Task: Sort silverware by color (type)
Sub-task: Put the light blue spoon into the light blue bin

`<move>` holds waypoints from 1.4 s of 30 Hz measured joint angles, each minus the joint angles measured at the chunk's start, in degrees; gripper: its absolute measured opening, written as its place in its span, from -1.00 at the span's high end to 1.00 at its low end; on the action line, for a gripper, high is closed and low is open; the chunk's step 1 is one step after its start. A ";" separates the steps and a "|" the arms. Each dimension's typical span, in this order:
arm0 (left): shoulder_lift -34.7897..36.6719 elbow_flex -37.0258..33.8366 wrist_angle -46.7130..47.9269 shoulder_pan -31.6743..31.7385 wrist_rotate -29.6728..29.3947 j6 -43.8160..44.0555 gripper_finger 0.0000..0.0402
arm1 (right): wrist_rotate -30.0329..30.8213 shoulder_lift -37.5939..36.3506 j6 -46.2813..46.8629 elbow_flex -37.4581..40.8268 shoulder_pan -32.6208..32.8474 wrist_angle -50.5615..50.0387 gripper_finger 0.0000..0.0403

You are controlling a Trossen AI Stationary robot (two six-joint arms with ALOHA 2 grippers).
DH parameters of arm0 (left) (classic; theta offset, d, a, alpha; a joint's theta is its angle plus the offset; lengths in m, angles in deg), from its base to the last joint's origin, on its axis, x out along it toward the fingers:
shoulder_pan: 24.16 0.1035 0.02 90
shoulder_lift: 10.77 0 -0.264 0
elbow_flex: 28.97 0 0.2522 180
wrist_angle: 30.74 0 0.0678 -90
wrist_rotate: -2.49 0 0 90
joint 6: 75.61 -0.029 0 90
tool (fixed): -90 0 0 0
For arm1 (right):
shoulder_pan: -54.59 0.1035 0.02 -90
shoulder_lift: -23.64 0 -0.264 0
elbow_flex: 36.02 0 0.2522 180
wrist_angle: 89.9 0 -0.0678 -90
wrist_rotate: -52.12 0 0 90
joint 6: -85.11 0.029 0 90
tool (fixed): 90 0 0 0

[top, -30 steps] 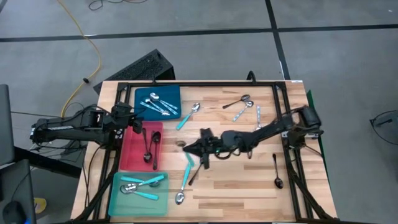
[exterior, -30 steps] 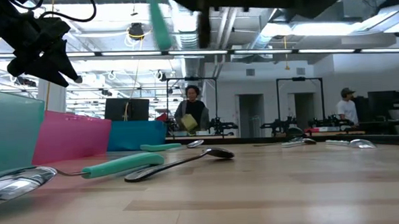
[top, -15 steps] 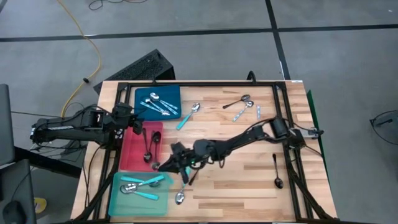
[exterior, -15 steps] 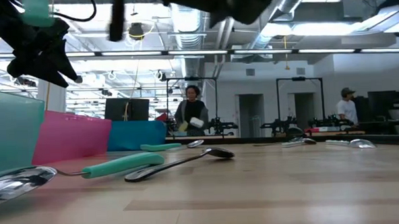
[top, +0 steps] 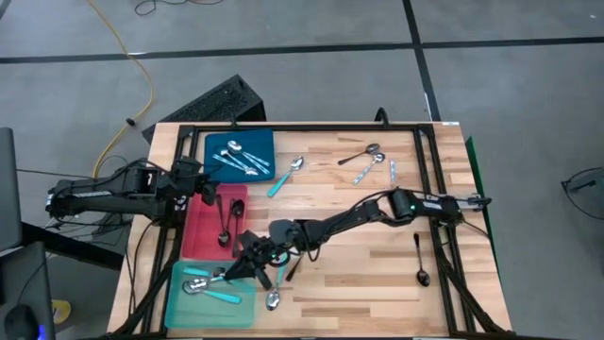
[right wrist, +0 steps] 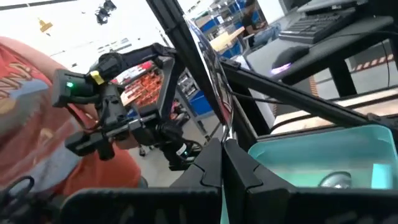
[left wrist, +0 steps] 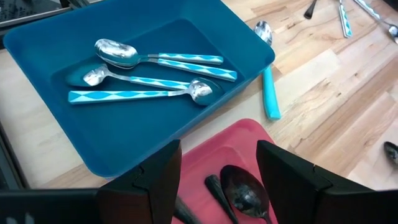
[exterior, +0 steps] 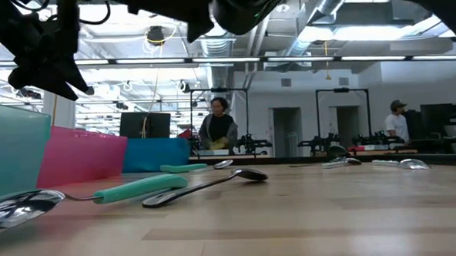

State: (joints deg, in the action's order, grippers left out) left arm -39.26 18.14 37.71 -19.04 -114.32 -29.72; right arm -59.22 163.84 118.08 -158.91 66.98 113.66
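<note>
The right gripper (top: pixel 229 274) reaches over the shallow teal plastic tray (top: pixel 179 310), jaws pinched tight on a turquoise-handled spoon (top: pixel 242 267). The left gripper (left wrist: pixel 217 186) gapes empty above the glossy red tray (top: pixel 196 236).

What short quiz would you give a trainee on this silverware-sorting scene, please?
1. Which tray's edge is the right claw over: A blue, B red, C teal?
2. True or false: the blue tray holds black spoons.
3. How many patterned spoons lie in the blue tray?
Key: 1 C, the teal tray; 2 false, their handles are patterned turquoise; 3 four.
</note>
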 joint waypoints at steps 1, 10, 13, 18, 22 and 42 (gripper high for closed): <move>0.02 0.00 0.02 0.00 0.08 -0.17 0.03 | 0.00 0.85 0.03 -1.12 -0.12 -0.02 0.90; 0.00 0.00 0.16 0.00 0.61 -0.64 0.03 | 0.10 10.57 1.37 -13.02 -0.54 -0.51 0.90; 0.00 0.00 0.29 0.00 0.59 -0.65 0.03 | -0.11 12.33 2.65 -14.82 -0.49 -0.54 0.90; 0.00 0.00 0.36 0.00 0.59 -1.43 0.03 | -0.90 13.07 2.47 -15.11 -0.54 -5.45 0.90; 0.00 0.00 0.34 0.00 0.61 -1.92 0.03 | -1.89 13.07 0.13 -15.15 -0.58 -9.45 0.90; 0.00 0.00 0.33 0.00 0.63 -1.97 0.03 | -2.48 12.74 -3.24 -15.26 -2.13 -14.53 0.79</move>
State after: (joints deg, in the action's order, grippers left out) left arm -39.26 18.14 38.04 -19.04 -113.68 -31.69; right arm -61.69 176.58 114.84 -174.18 64.85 99.13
